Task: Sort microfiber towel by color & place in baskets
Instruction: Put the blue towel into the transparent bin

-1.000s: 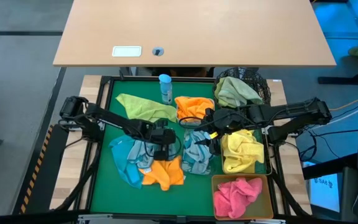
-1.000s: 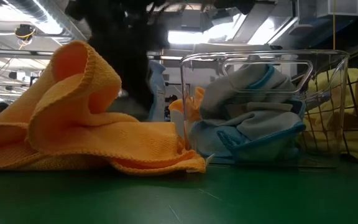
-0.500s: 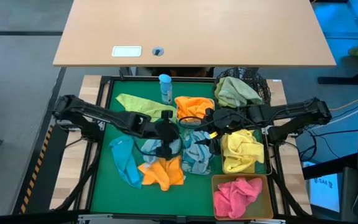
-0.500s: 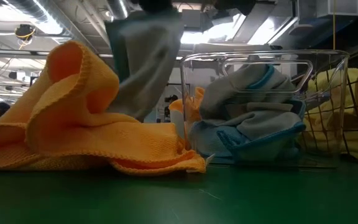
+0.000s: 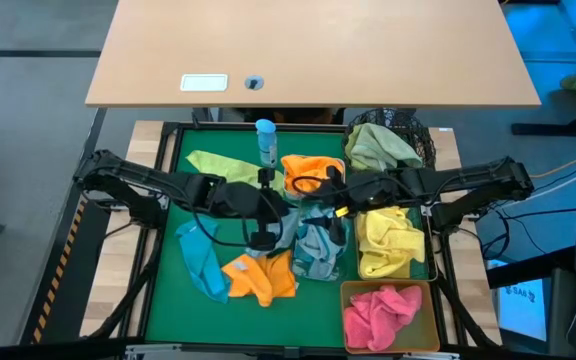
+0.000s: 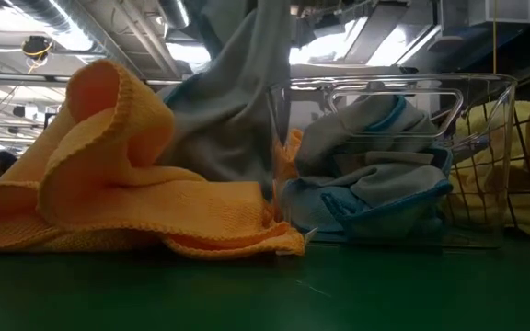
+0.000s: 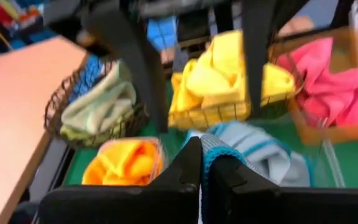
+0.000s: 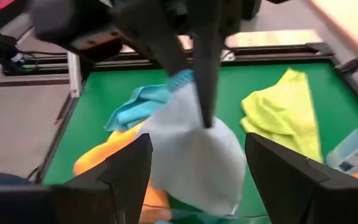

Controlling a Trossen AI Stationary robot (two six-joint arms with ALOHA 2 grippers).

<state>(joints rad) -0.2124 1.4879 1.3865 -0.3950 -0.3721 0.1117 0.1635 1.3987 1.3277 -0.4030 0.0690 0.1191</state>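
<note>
High view shows my left gripper (image 5: 271, 212) pinching a grey-blue towel (image 5: 286, 228) that hangs down just beside the clear tub (image 5: 320, 268), which lies toward the right arm. My right gripper (image 5: 330, 195), fingers spread, hovers over that tub. Green mat (image 5: 183, 300) below; little room between the arms.

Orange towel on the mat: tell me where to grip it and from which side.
Pinch the raised fold on the orange towel from above. That hump stands clear of the green mat, while its flat edges hug it; the left gripper already holds a grey-blue towel.
</note>
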